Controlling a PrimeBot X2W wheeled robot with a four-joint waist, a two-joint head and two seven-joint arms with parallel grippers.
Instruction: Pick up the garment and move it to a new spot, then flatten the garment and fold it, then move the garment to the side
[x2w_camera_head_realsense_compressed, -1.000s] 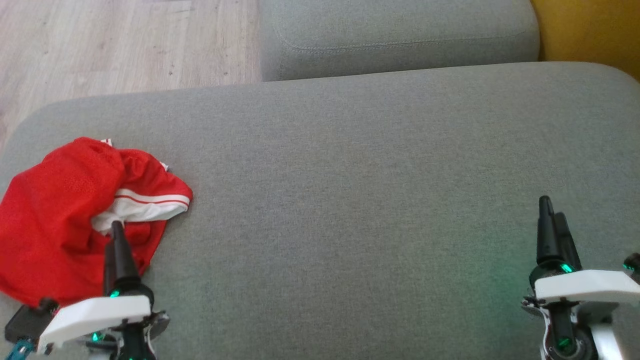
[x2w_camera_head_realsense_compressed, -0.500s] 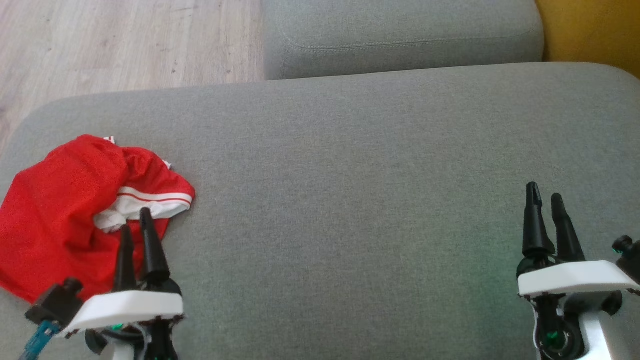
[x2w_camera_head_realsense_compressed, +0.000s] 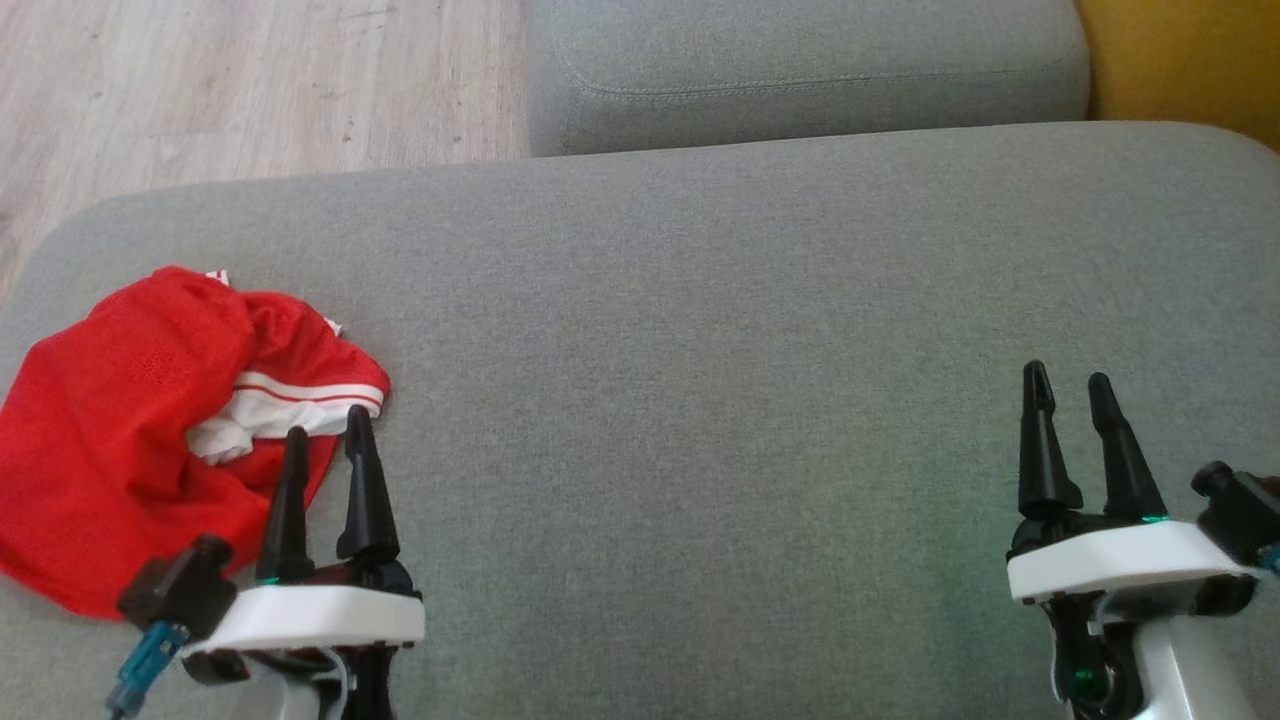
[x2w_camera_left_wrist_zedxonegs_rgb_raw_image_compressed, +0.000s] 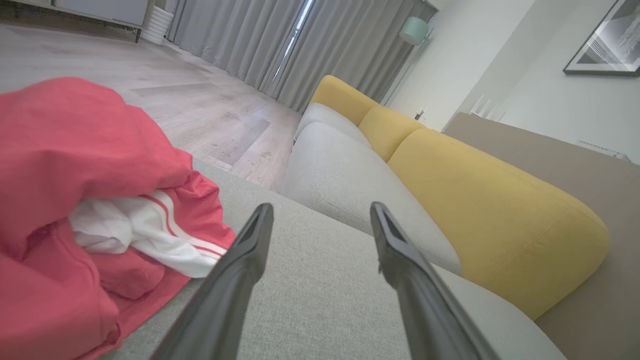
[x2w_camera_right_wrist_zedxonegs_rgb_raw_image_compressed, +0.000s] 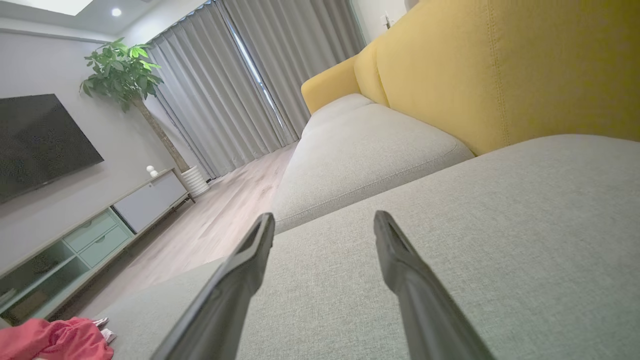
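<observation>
Here's the red mesh garment (x2w_camera_head_realsense_compressed: 130, 440), bunched in a heap at the left end of the grey seat cushion (x2w_camera_head_realsense_compressed: 700, 330), close to that rounded corner. It's crumpled, so there's no tidy shape yet. Its broadest spread runs from the near-left hem up towards the white striped band (x2w_camera_head_realsense_compressed: 300, 400), and that band pokes out to the right, towards the middle of the cushion.

The left gripper (x2w_camera_head_realsense_compressed: 328, 422) sits just beside that right-hand edge, fingers spread and pinching nothing. From its own wrist camera the cloth lies just off the left finger (x2w_camera_left_wrist_zedxonegs_rgb_raw_image_compressed: 250, 250), with bare cushion between the two fingers. I can't tell whether that finger brushes the fabric. My read is that it's lining up for a bite near the striped band, the handiest loose edge.

Over on the far side, the right gripper (x2w_camera_head_realsense_compressed: 1066, 372) hangs well apart from the garment above bare cushion, fingers likewise spread and empty. It looks parked there, leaving the wide empty stretch between the arms as the likely new spot. The pickup is not yet made.
</observation>
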